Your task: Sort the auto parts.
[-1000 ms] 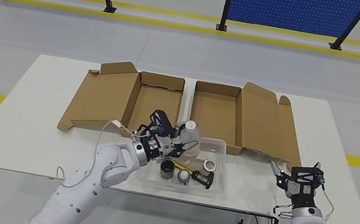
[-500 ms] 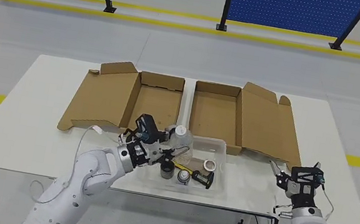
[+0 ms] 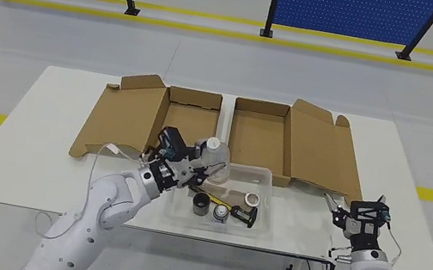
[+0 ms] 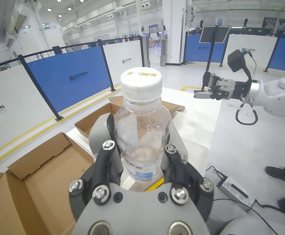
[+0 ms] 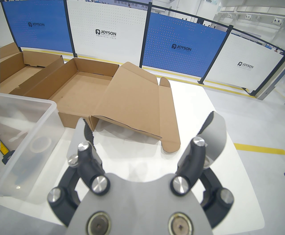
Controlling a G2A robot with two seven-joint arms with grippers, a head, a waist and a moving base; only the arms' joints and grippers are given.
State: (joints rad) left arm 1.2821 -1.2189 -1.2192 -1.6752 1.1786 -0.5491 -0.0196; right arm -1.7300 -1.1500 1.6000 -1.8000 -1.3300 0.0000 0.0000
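my left gripper [image 4: 138,133] is clamped on the clear bottle [image 4: 140,100], its fingers pressing the lower body from both sides and the white cap pointing up. i see the bottle held over the plastic bin's [image 3: 266,178] far left corner, just beside the left cardboard box [image 3: 188,121]. my right gripper [image 5: 148,122] hangs spread wide, holding nothing.

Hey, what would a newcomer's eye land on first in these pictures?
The left gripper, shut on a clear white-capped bottle, by the left cardboard box's near corner. Beside it, a clear bin of small parts sits at the table's front, while the right gripper hangs open near the table's right end.
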